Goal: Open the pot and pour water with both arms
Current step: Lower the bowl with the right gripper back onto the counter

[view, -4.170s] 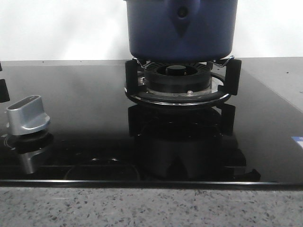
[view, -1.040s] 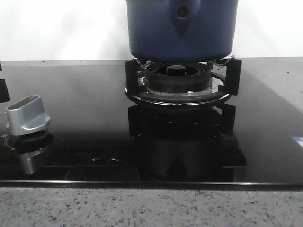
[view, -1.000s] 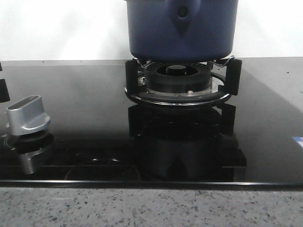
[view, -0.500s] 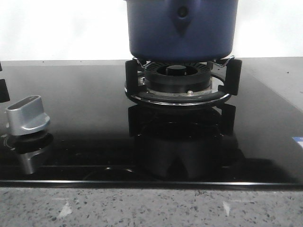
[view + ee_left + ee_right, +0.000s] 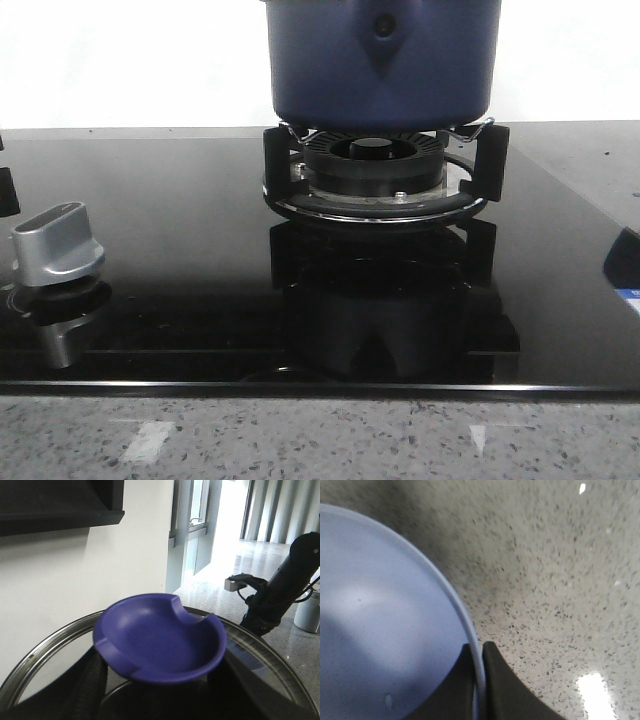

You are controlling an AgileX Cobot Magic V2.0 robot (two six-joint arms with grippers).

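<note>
The dark-blue pot stands on the burner grate; its top is cut off by the front view, so its opening is hidden. In the left wrist view my left gripper is shut on the blue knob of a glass lid with a steel rim, held tilted up in the air facing a white wall. My right gripper is pinched shut on the thin rim of a pale blue container above the speckled counter. What the container holds does not show.
A silver stove knob sits at the left of the black glass cooktop. A speckled stone edge runs along the front. A dark shape juts in at the right edge. My other arm shows beyond the lid.
A dark shape has come in at the front view's right edge, over the blue label. Bright patches have appeared on the stone edge. The pot has not moved.
</note>
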